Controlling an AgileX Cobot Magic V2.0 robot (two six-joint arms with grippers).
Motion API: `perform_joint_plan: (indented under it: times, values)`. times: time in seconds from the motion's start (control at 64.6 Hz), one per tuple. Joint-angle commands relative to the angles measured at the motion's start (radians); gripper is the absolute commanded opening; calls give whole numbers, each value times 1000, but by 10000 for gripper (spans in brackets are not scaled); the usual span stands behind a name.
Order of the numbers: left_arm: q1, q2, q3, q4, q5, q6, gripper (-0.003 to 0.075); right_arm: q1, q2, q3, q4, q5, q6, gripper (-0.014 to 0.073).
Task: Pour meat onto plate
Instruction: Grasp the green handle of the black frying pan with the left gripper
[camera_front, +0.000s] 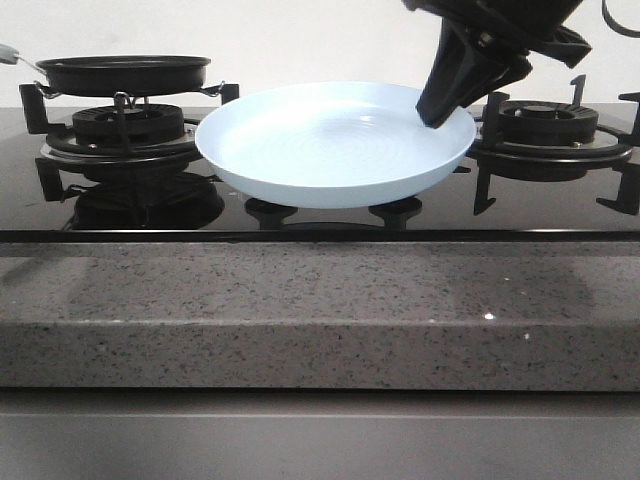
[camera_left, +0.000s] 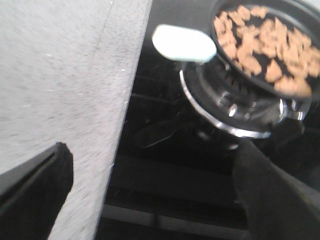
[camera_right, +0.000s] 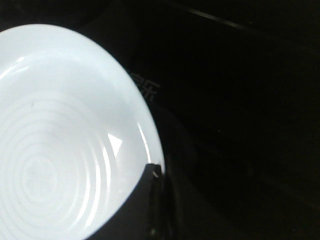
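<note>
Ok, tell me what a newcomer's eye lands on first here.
The pale blue plate first: held up over the middle of the hob, its rim gripped by the right gripper. Next the black pan on the left burner, with the meat spread in it. The left gripper hangs open near the pan's pale handle.

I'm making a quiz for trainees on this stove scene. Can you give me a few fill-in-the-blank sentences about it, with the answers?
1. The meat lies in the black frying ____.
2. The right gripper holds the pale blue ____ by its rim.
3. The plate has ____ meat on it so far.
4. The frying pan sits on the burner on the robot's ____ side.

Missing words: pan; plate; no; left
</note>
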Motion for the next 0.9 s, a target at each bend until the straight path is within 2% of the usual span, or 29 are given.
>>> perform_joint_plan:
  times: [0.0, 0.108, 0.619, 0.882]
  values:
    - [47, 40, -71, -239, -39, 147, 634, 1, -42, -24, 31, -43, -12, -106]
    - [104, 111, -107, -430, -32, 234, 633, 1, -42, -24, 31, -43, -12, -106]
    - [131, 383, -250, -813, 9, 322, 617, 1, -42, -24, 31, -43, -12, -106]
    - [131, 481, -261, -1033, 101, 418, 617, 1, -42, -24, 31, -43, -12, -106]
